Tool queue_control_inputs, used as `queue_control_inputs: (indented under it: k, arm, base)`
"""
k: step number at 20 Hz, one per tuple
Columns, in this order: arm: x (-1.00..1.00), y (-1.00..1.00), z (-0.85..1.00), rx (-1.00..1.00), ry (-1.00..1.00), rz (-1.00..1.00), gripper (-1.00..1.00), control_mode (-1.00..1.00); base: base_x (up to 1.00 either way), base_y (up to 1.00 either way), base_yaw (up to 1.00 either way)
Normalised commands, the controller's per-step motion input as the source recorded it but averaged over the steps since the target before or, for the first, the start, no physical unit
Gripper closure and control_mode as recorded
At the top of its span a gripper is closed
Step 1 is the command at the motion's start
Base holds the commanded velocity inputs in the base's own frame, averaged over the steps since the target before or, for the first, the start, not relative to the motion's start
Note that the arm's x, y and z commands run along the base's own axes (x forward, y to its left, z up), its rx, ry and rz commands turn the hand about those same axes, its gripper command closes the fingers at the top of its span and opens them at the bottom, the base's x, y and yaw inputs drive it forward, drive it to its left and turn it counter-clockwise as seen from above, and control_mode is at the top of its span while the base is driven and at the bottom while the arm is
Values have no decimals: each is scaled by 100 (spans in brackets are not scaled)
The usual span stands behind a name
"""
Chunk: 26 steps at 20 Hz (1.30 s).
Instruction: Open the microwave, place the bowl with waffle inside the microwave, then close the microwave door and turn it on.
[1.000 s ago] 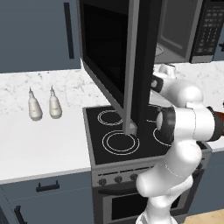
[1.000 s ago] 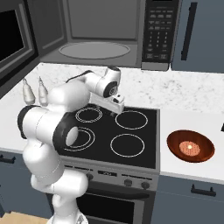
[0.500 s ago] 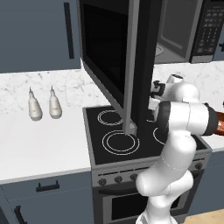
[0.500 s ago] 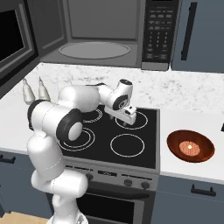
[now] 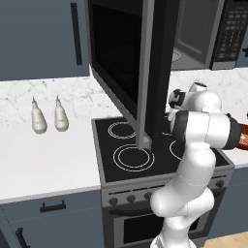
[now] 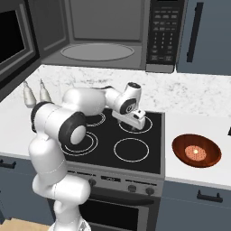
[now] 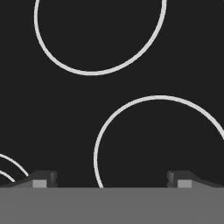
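A: Nearest, the claw hangs over the stove, fingers spread wide, nothing between them.

B: And the bowl?

A: On the surface right of the stove, well apart from the claw, the waffle lying inside it.

B: Further back?

A: The microwave sits above the stove, its door swung fully open to the left, the cavity bare and grey.

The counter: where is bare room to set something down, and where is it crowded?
Free: the white counter between the two bottles and the stove, and in front of the bottles. Right of the stove, the bowl fills most of the narrow strip. Over the stove it is crowded: the microwave door and the open gripper.
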Motion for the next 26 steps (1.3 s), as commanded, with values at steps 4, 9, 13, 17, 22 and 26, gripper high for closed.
queue_control_inputs:
  k: [4,9,13,17,22,26]
  arm:
    - [-7,-38,0,-5,0,0,-100,-100]
    - [-9,-38,0,-4,0,0,-100,-100]
    - [-20,-53,0,-7,0,-3,-100,-100]
    - [-16,-58,-8,-18,0,-6,-100,-100]
    - [-1,-61,-20,-24,0,-5,-100,-100]
    - [-2,-60,-16,-14,0,-6,-100,-100]
  base:
    - [0,0,0]
    - [0,0,0]
    - [0,0,0]
    - [0,0,0]
    - [0,0,0]
    - [0,0,0]
